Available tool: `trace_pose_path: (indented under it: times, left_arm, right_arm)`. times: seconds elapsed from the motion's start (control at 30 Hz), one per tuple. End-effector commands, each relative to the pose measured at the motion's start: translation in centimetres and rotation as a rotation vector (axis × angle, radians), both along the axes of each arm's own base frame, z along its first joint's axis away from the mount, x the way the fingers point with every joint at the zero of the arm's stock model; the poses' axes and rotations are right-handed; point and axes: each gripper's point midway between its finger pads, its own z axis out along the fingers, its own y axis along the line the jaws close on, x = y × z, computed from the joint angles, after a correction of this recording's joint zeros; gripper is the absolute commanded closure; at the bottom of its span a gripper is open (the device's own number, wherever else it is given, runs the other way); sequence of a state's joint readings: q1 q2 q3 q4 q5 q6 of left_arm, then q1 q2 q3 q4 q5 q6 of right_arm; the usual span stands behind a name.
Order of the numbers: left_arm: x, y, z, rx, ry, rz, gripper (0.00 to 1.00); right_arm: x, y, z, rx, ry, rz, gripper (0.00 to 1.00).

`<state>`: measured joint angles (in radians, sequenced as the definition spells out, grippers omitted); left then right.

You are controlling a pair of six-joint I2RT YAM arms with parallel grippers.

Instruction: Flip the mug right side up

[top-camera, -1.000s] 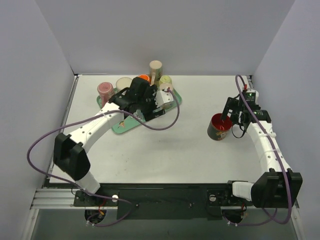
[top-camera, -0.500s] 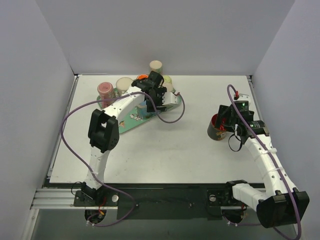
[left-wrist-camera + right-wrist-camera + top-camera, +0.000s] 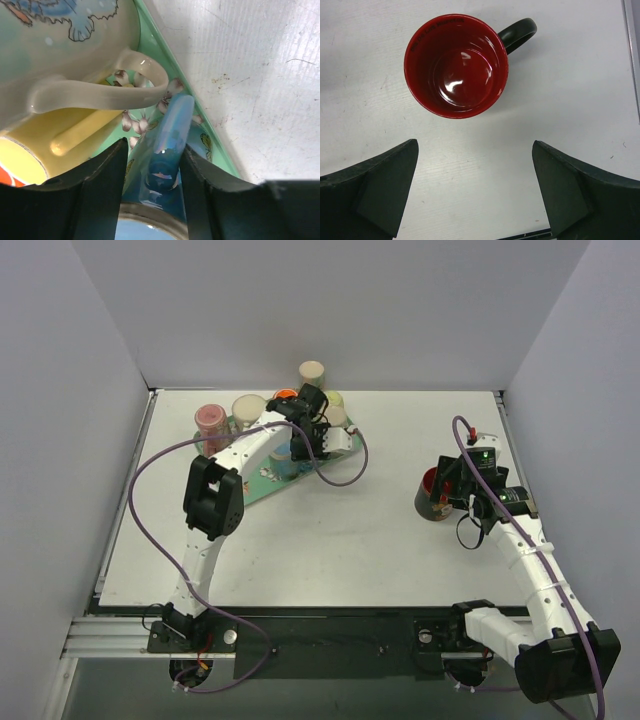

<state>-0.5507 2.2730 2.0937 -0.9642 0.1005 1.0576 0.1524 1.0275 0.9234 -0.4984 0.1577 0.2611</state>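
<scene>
A blue mug (image 3: 284,458) stands on the green tray (image 3: 252,492) with a ringed end facing my left wrist camera. Its glossy blue handle (image 3: 169,135) lies between my left gripper's (image 3: 152,172) fingers. The jaws stand narrow around it: the right finger touches the handle and a thin gap shows at the left finger (image 3: 107,185). In the top view the left gripper (image 3: 297,445) reaches down onto the tray. A red mug (image 3: 456,65) with a black handle stands upright, mouth up, on the table. My right gripper (image 3: 475,192) hovers wide open just short of it, holding nothing.
A cream mug with a bird print (image 3: 75,45) and a yellow mug (image 3: 55,140) crowd the blue handle. Several more cups (image 3: 312,375) ring the tray's far side. The tray rim (image 3: 212,147) meets the white table (image 3: 350,540). Walls close in on three sides.
The left arm swung over the tray and its jaws narrowed around the blue handle. The right arm shifted slightly beside the red mug, jaws still wide.
</scene>
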Motion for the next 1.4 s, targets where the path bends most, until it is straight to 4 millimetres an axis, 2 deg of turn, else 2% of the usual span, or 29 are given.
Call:
trace_pose_path:
  times: [0.0, 0.07, 0.17, 0.3, 0.4, 0.47, 0.5, 0.6, 0.67, 0.7, 0.73, 0.83, 0.93, 0.97, 1.0, 1.03, 1.07, 1.1, 1.13, 1.17, 1.27, 1.3, 1.37]
  left_arm:
    - [-1.7, 0.6, -0.2, 0.01, 0.068, -0.017, 0.51]
    - [-2.0, 0.7, 0.0, 0.004, 0.07, -0.025, 0.54]
    - [-2.7, 1.6, -1.1, 0.039, 0.091, -0.033, 0.54]
    - [-2.2, 2.1, -2.2, 0.061, 0.075, -0.016, 0.52]
    - [-1.9, 2.2, -1.9, 0.047, 0.073, 0.005, 0.66]
    - [-1.9, 2.3, -1.4, 0.03, 0.077, 0.013, 0.93]
    - [-1.7, 2.4, -1.0, 0.023, 0.062, 0.022, 1.0]
    - [-1.6, 2.7, 0.4, 0.004, 0.044, 0.033, 1.0]
    - [-1.2, 2.9, 2.1, -0.03, 0.006, 0.06, 1.0]
    - [-0.3, 3.0, 3.8, -0.063, -0.049, 0.085, 1.0]
    - [-0.1, 3.2, 4.8, -0.092, -0.064, 0.122, 1.0]
    - [1.6, 4.1, 10.4, -0.283, -0.138, 0.246, 1.0]
    - [1.7, 4.7, 15.5, -0.485, -0.143, 0.412, 1.0]
    - [1.7, 5.0, 15.9, -0.506, -0.145, 0.449, 1.0]
    - [1.4, 5.3, 17.3, -0.542, -0.162, 0.496, 1.0]
    - [1.0, 5.6, 16.8, -0.545, -0.154, 0.526, 1.0]
    - [0.9, 5.8, 18.6, -0.598, -0.184, 0.563, 1.0]
    - [0.5, 5.9, 18.0, -0.602, -0.169, 0.588, 1.0]
    - [0.2, 6.2, 19.5, -0.643, -0.189, 0.624, 1.0]
    - [-0.2, 6.3, 19.6, -0.668, -0.171, 0.657, 1.0]
    - [-2.1, 6.3, 21.7, -0.767, -0.111, 0.684, 1.0]
    - [-2.7, 5.8, 21.9, -0.803, -0.071, 0.683, 1.0]
    - [-4.4, 5.3, 23.4, -0.866, -0.04, 0.674, 1.0]
  right_arm:
    - [-0.4, -0.4, 0.1, -0.028, 0.005, -0.006, 0.09]
    - [-0.5, -0.4, 0.0, -0.03, 0.006, -0.006, 0.09]
    - [-0.5, -0.4, 0.2, -0.03, 0.001, -0.008, 0.09]
    - [-0.5, -0.2, 0.5, -0.022, -0.012, -0.003, 0.09]
    - [-0.7, -0.2, 0.6, -0.022, -0.017, -0.003, 0.09]
    - [-0.7, -0.3, 0.7, -0.023, -0.023, -0.003, 0.09]
    - [-0.8, -0.2, 0.8, -0.019, -0.025, -0.002, 0.09]
    - [-0.9, -0.2, 1.1, -0.023, -0.032, -0.001, 0.09]
    - [-1.0, -0.1, 1.7, -0.021, -0.044, 0.002, 0.09]
    - [-1.0, 0.3, 2.0, -0.018, -0.051, 0.01, 0.09]
    - [-1.0, 0.4, 2.5, -0.016, -0.067, 0.014, 0.09]
    - [-0.9, 2.1, 3.8, 0.013, -0.107, 0.067, 0.09]
    - [-0.8, 4.0, 5.0, 0.06, -0.136, 0.118, 0.09]
    - [-0.8, 5.0, 5.3, 0.071, -0.146, 0.142, 0.1]
    - [-0.7, 5.5, 5.9, 0.082, -0.168, 0.149, 0.09]
    - [-0.8, 6.5, 6.3, 0.078, -0.185, 0.179, 0.09]
    - [-0.7, 7.2, 6.9, 0.085, -0.21, 0.197, 0.09]
    - [-0.8, 8.3, 7.3, 0.087, -0.223, 0.232, 0.09]
    - [-0.9, 9.5, 8.0, 0.101, -0.245, 0.27, 0.09]
    - [-0.9, 10.3, 8.1, 0.107, -0.247, 0.292, 0.09]
    - [-1.1, 13.3, 9.3, 0.149, -0.296, 0.381, 0.09]
    - [-1.1, 14.0, 9.2, 0.157, -0.297, 0.403, 0.1]
    - [-1.3, 16.0, 9.7, 0.192, -0.323, 0.47, 0.09]
